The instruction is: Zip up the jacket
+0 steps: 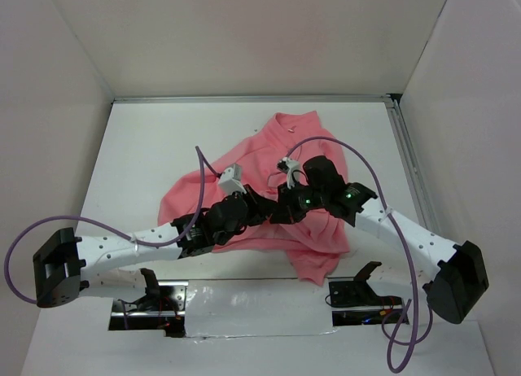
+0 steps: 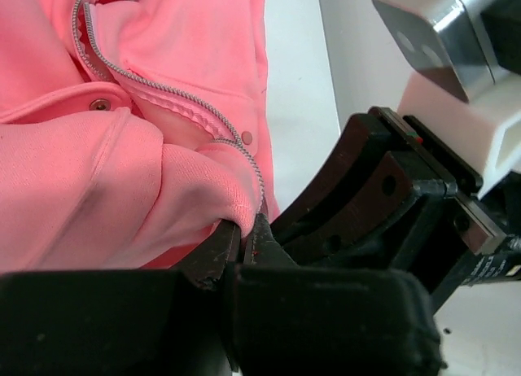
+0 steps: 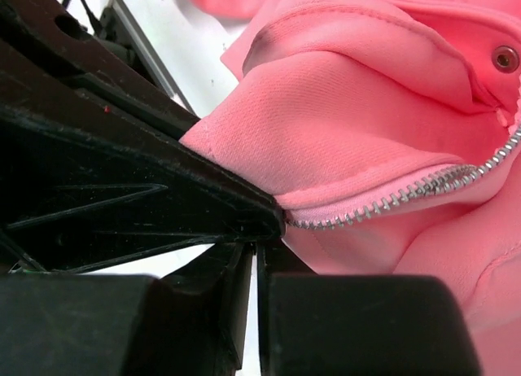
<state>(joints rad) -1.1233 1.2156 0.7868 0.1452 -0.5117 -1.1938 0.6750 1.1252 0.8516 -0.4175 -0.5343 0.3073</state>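
The salmon-pink jacket (image 1: 303,144) lies crumpled in the middle of the white table, collar toward the back. My left gripper (image 1: 262,207) is shut on the jacket's lower front edge, where a line of silver zipper teeth (image 2: 167,88) runs down into its jaws (image 2: 247,229). My right gripper (image 1: 282,207) meets it tip to tip. In the right wrist view the right gripper (image 3: 257,247) is shut with only a thin slit between its fingers. The zipper teeth (image 3: 407,195) end just beside it under the left gripper's black finger (image 3: 122,189). Pink fabric rests against the right finger.
The right gripper's dark fingers (image 2: 383,189) and its white camera block (image 2: 456,42) crowd the left wrist view. Metal snaps (image 2: 247,137) (image 3: 505,59) sit beside the zipper. A metal rail (image 1: 407,156) runs along the table's right edge. Purple cables (image 1: 383,189) arch over both arms.
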